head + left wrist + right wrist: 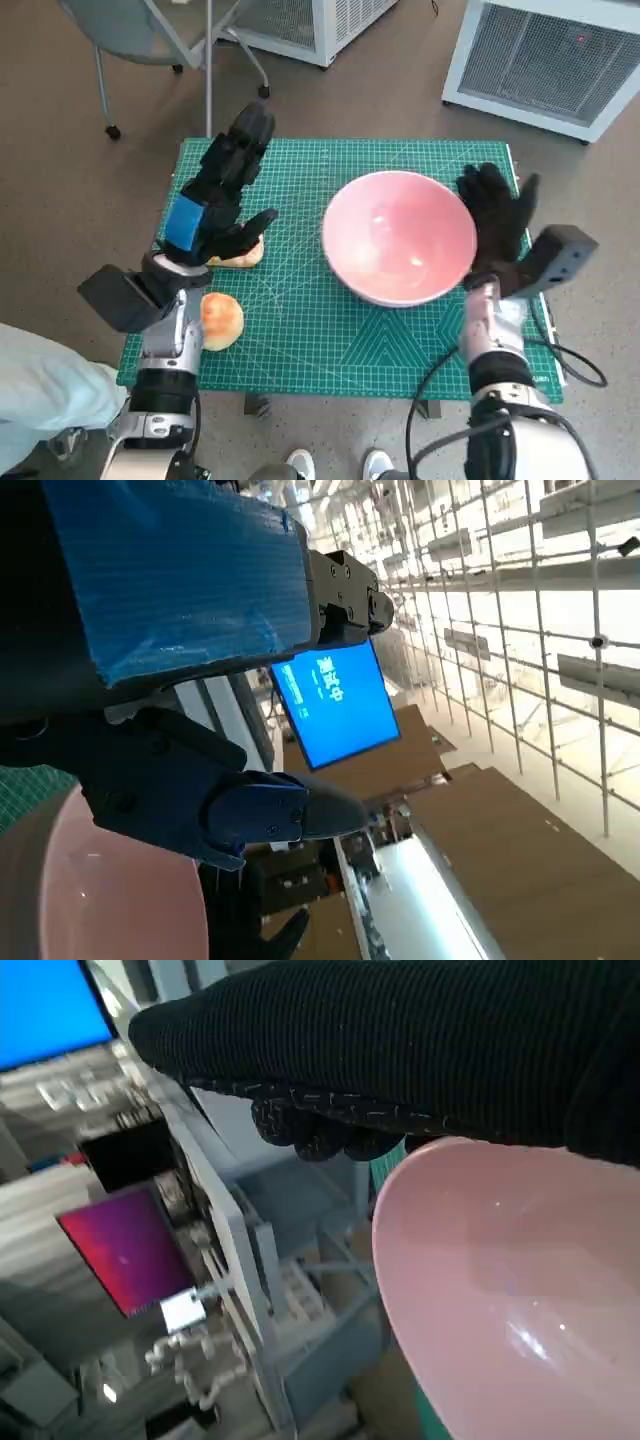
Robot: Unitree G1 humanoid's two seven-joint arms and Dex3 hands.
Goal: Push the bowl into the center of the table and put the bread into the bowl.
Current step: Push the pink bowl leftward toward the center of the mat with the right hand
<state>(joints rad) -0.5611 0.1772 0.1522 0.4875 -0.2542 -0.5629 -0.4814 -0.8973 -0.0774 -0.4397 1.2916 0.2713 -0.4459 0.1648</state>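
Observation:
A pink bowl (398,236) stands empty on the green cutting mat (300,330), right of the table's middle. My right hand (497,218) in its black glove is flat against the bowl's right rim, fingers spread and holding nothing. In the right wrist view the bowl (520,1290) lies just under the glove (400,1040). My left hand (220,190) hovers over the mat's left side, fingers apart, above a piece of bread (240,255) that it partly hides. A second round bread (221,318) lies nearer the front left edge. The left wrist view shows the bowl's rim (90,900).
A chair (150,40) stands beyond the table at the back left. White cabinets (545,60) stand at the back right. A person's pale sleeve (40,390) shows at the lower left, and feet (330,465) under the table's front edge.

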